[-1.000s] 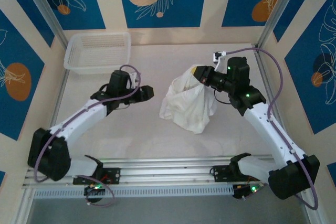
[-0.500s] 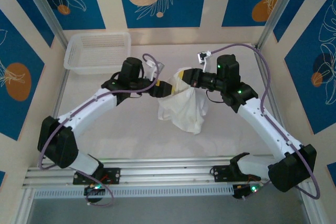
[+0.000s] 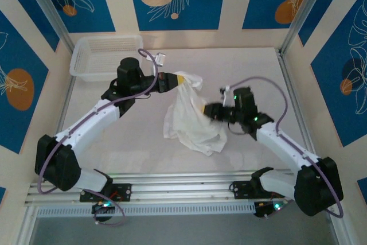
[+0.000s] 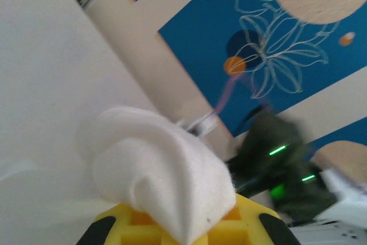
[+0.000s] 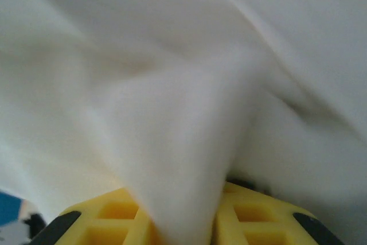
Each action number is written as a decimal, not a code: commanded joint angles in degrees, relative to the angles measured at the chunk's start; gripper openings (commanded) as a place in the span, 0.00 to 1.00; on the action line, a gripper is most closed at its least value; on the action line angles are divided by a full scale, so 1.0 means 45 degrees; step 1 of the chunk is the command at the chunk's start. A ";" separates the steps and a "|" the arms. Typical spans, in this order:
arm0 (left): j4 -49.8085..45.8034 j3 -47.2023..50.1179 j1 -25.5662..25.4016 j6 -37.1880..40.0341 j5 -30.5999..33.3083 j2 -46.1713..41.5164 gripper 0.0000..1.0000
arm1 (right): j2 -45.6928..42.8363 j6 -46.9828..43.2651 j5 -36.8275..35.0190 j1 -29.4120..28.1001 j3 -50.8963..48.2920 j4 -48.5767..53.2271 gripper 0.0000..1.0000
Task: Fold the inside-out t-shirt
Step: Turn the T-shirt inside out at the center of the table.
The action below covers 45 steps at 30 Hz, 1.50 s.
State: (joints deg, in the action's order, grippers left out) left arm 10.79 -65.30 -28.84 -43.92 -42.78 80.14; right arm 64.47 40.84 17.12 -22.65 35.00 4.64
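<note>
Nearest the arm bases, leaning the right gripper [image 3: 208,112] into the side of the inside-out t-shirt [image 3: 189,121], well above the desk [image 3: 137,153]. Running a fold of white cloth down between its yellow pads [image 5: 109,219], seen from the right wrist. Too close and too blurred there for telling whether pinching that fold or merely standing parted around it. Probably reaching here for a second hold, since spreading a bunched shirt calls for two.

Farther out, clamping the left gripper [image 3: 176,78] fully closed on a bunch of the shirt's upper edge, with a rounded tuft bulging out just ahead of its fingertips in the left wrist view. Holding that bunch up off the desk and letting the rest hang below this gripper in a crumpled drape. Pooling the lowest folds on the desk nearer the arm bases than both grippers. Most likely holding high so that the cloth's own weight pulls it open and shows a hem or sleeve. Not lying flat yet and with no fold made, so seemingly early in the task.

Beyond the left gripper and off to its outer side, leaving the white mesh basket [image 3: 106,55] alone, well apart from the shirt.
</note>
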 commanded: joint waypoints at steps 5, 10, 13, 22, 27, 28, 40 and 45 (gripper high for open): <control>-0.0050 -0.0002 -0.0017 -0.0234 -0.0758 -0.0389 0.00 | -0.3907 -0.0119 -0.2344 -0.1040 -0.1101 0.0657 0.42; -0.0633 -0.0111 -0.0095 0.0271 -0.1068 -0.0416 0.00 | -0.4248 -0.4746 -0.4700 -0.3470 0.0178 -0.0739 0.64; -0.1057 -0.0273 -0.0192 0.0526 -0.0886 -0.0488 0.00 | -0.2363 -0.5879 -0.3852 -0.3622 0.1529 -0.1215 0.68; -0.6228 -0.1085 -0.0016 0.2889 0.2892 -0.1136 0.06 | 0.0893 -0.3815 -0.2297 -0.2095 0.4561 0.0120 0.00; -0.6799 0.0342 0.1453 0.2802 0.4049 -0.1447 0.28 | -0.1392 -0.1268 0.0022 0.0217 0.2807 -0.0881 0.00; -0.6707 0.0705 0.1808 0.2716 0.4109 -0.1534 0.30 | -0.1870 -0.0840 0.0197 0.0645 0.2432 -0.1058 0.00; -0.4235 0.1462 0.0802 0.3178 0.0774 -0.0989 0.63 | -0.1874 -0.0525 0.1364 0.1153 0.2376 -0.1160 0.00; -0.4594 0.0795 -0.0581 0.2647 0.2826 0.1069 0.65 | -0.1977 -0.0451 0.1480 0.1111 0.2448 -0.1288 0.00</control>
State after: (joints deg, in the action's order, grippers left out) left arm -10.79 -60.73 -30.30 -31.14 -33.76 80.64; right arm 56.34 37.98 21.63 -17.23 44.84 0.56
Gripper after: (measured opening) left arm 0.648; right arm 0.065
